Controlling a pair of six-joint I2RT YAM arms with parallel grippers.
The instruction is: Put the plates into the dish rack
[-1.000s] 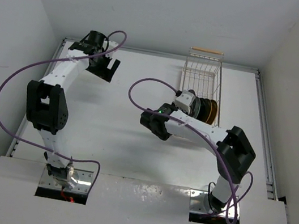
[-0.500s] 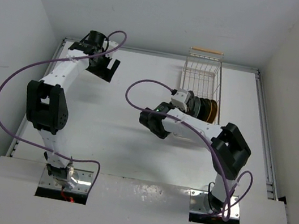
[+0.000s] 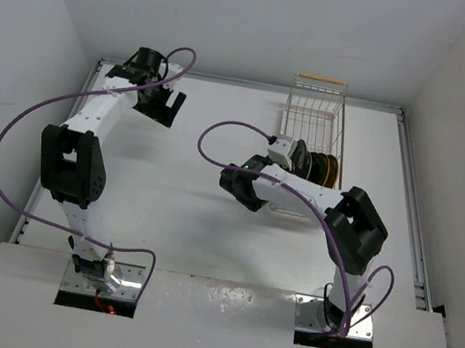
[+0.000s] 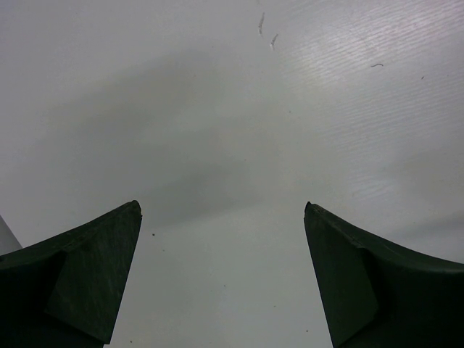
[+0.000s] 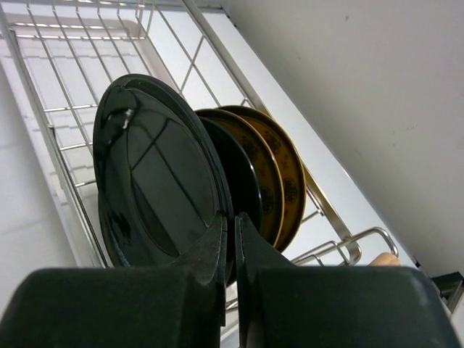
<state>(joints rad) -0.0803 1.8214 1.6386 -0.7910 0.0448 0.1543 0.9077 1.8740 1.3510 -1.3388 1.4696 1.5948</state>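
Now right gripper [image 5: 230,221] clamps black plate [image 5: 156,181] rim inside rack [image 5: 43,130].
Well apart, left gripper [image 4: 222,204] gapes over table [image 4: 232,109], far-left corner.

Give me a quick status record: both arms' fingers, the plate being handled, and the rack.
right fingers: shut on the rim of the glossy black round plate
that plate: upright inside the silver wire dish rack, nearest the wrist camera
behind it: other plates standing on edge
left fingers: open, empty, over the white table
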